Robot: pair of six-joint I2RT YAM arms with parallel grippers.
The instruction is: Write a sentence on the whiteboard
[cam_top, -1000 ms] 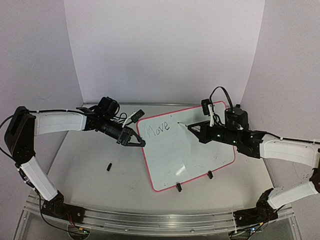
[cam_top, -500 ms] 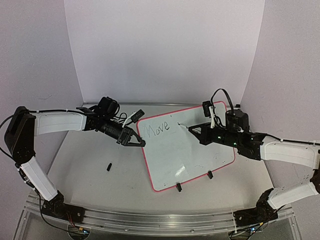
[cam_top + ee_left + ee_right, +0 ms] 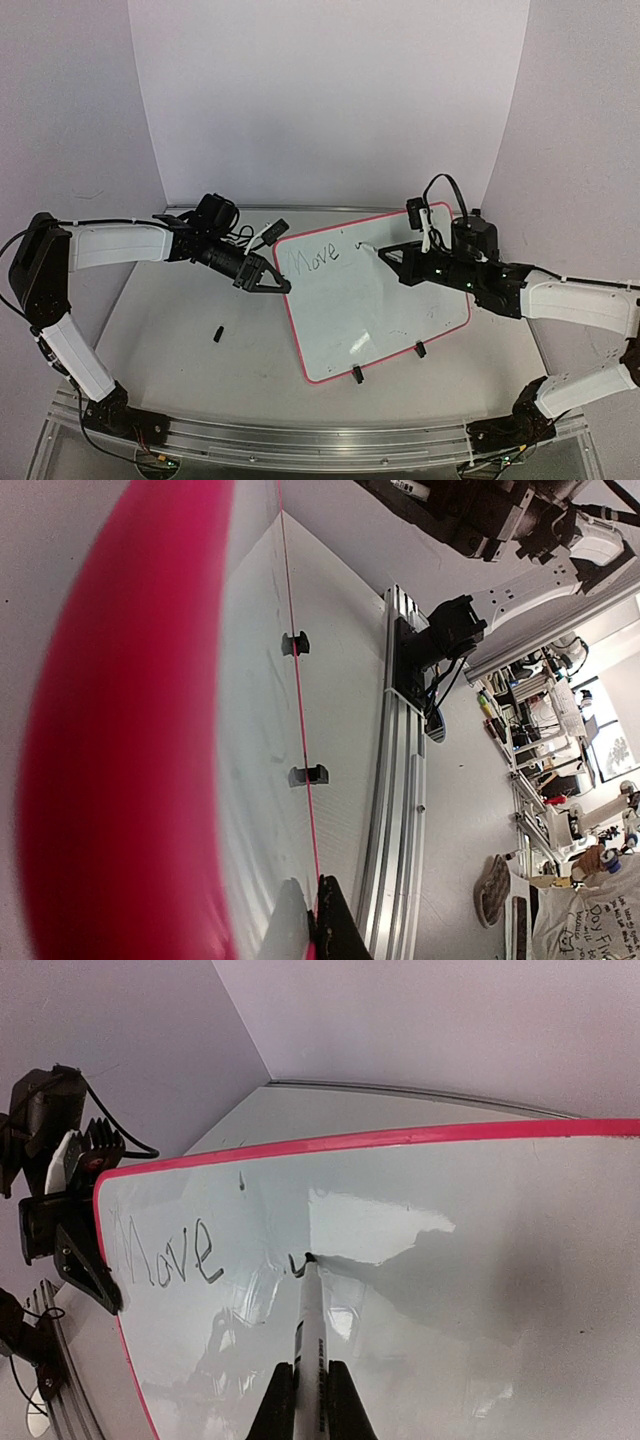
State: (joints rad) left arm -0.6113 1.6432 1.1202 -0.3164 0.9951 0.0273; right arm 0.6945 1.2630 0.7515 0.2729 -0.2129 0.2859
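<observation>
Pink-rimmed whiteboard (image 3: 385, 300): left fingers (image 3: 268, 279) are pinching its edge. Right fingers (image 3: 276, 1407) are gripping a marker (image 3: 310, 1325), its tip touching beside "Move" (image 3: 165, 1254).

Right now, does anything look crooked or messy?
The whiteboard sits crooked, turned askew on the table. A small black piece, maybe a cap, lies alone left of it. Nothing looks spilled or broken.

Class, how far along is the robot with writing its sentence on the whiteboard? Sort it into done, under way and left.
Done: "Move" stands at the board's top left. Under way: the right gripper holds a marker, tip on the board, at a small first stroke just right of "Move"; the left gripper clamps the board's left edge. Left: the remaining words; the board below is blank.
</observation>
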